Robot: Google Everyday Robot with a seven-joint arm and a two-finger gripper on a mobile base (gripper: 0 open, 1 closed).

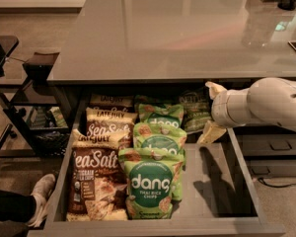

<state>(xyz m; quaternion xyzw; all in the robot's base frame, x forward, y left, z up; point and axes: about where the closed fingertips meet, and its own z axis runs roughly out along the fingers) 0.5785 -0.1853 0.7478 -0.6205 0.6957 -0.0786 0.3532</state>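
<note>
- In the open grey metal drawer (214,186), toward its back right, the cream-coloured two-finger gripper (210,111) hangs with its fingers spread apart. One finger points up near the countertop edge and the other slants down over the drawer floor. Nothing is clamped between them.
- Just to its left stands a dark green crinkled foil snack bag (194,110), at the back of the drawer. Whether the fingers touch it cannot be told, and its print is too dim to read.
- The rounded, smooth white arm (274,105) runs off the right edge.
- A row of glossy bright green "dang" chip bags (153,186) fills the middle. Each one overlaps the bag behind it, so only the front bag shows whole.
- Brown matte "Sea Salt" chip bags (94,181) line the left side, the rear ones half hidden in shadow.
- A polished grey countertop (187,28) overhangs the drawer's back.
- At lower left, a pale shoe (42,194) shows, with the leg cut off by the frame.
</note>
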